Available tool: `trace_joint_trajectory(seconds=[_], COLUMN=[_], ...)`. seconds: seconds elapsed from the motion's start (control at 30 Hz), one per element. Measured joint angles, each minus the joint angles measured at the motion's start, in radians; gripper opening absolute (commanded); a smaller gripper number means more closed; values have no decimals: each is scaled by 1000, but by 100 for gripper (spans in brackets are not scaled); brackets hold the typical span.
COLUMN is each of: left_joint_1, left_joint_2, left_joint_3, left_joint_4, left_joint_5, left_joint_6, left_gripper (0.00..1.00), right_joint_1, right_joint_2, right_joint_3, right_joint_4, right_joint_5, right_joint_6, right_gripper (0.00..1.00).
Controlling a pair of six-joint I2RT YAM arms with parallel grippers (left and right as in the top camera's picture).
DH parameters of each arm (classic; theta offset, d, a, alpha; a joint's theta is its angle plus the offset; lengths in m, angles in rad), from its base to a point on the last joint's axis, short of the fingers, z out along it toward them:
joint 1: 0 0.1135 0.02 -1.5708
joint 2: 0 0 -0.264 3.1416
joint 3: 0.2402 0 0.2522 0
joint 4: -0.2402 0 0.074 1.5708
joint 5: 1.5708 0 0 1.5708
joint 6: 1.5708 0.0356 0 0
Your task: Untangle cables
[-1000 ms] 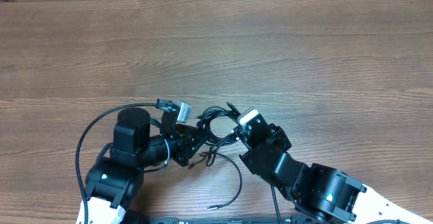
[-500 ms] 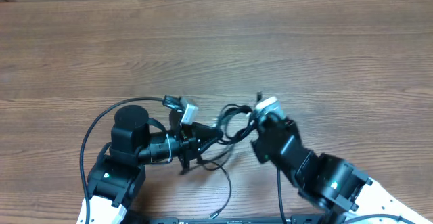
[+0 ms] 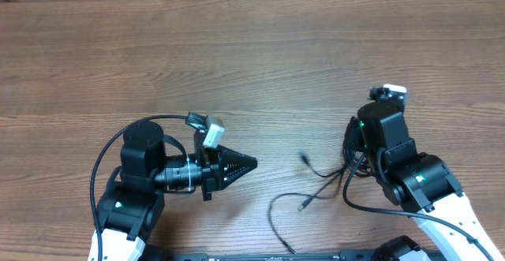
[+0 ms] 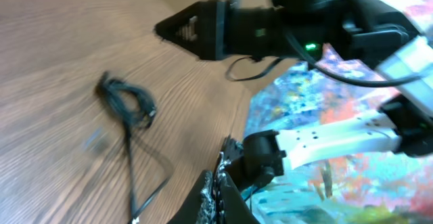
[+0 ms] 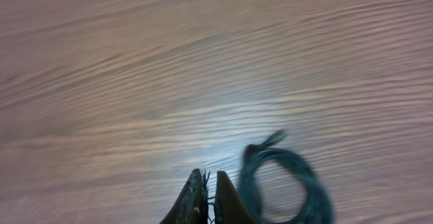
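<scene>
**Cables (image 4: 127, 103) lie bunched on the table (image 3: 316, 40), just beside the right arm (image 3: 410, 174); no gripper holds them.**
The left gripper (image 3: 249, 165) and right gripper (image 5: 208, 180) both have their fingers pressed together on nothing. A pinch on such thin, flat cords may slip, or catch several strands and tighten the knot.

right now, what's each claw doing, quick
left claw: closed, empty
right claw: closed, empty
</scene>
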Motion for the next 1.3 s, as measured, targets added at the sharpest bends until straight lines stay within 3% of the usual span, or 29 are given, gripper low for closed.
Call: trace_joint_trajectory(seconds=[0.03, 0.1, 0.13, 0.17, 0.33, 0.43, 0.83, 1.3], left_joint_1=[3, 4, 4, 4, 4, 4, 4, 4], left_joint_2=[0, 0, 0, 0, 0, 0, 0, 0], left_joint_3=[0, 0, 0, 0, 0, 0, 0, 0], left_joint_4=[-20, -51, -67, -75, -86, -87, -104, -114], left_joint_5=[-16, -50, -70, -88, -146, -163, -180, -200], left_joint_6=[-2, -7, -11, -19, -43, -53, -52, -52], left_gripper=[4, 4, 6, 11, 31, 35, 41, 43], right_joint_1=[0, 0, 0, 0, -3, -6, -6, -13], right_joint_2=[0, 0, 0, 0, 10, 51, 431, 577], right_joint_3=[0, 0, 0, 0, 0, 0, 0, 0], right_joint_4=[3, 5, 5, 4, -6, -11, -8, 10], right_joint_5=[-32, -71, -87, -97, -124, -132, -23, -7], right_joint_6=[-8, -17, -19, -23, -3, 12, 102, 113], right_gripper=[4, 31, 39, 40, 41, 41, 36, 37])
